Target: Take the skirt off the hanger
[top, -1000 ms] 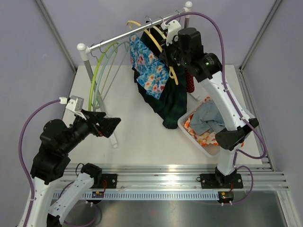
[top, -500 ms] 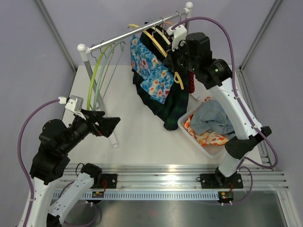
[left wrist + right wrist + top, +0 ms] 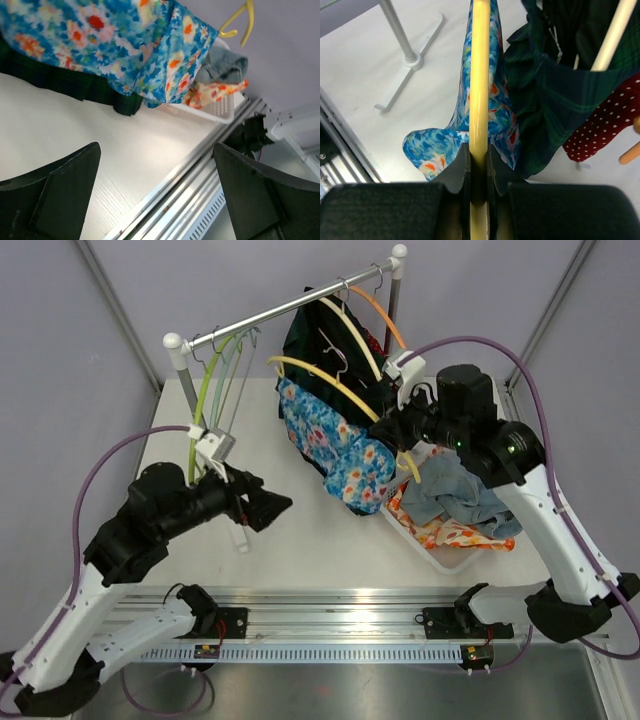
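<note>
Top external, what changed: the right tool has carried the yellow hanger down and away from the rail toward the basket; a second ago the hanger sat up at the rail. The left tool has also come forward over the table, nearer the cloth.
Meaning for the task: the hanger now looks free of the rail, so the garment can be drawn off it in the open. That step is not yet done.
Skirt: the blue floral skirt is draped on the yellow hanger, its lower fold hanging just beside the basket's near corner and in front of a dark plaid garment.
Right tool: pressed together on the hanger's yellow bar. The right wrist view shows the bar running straight through the closed fingers, with the skirt hanging off it just beyond.
Left tool: spread wide and holding nothing. In the left wrist view the skirt's hem lies ahead of the fingers, apart from them.
Likely next need: the left tool takes the hem while the right holds the hanger firm.
</note>
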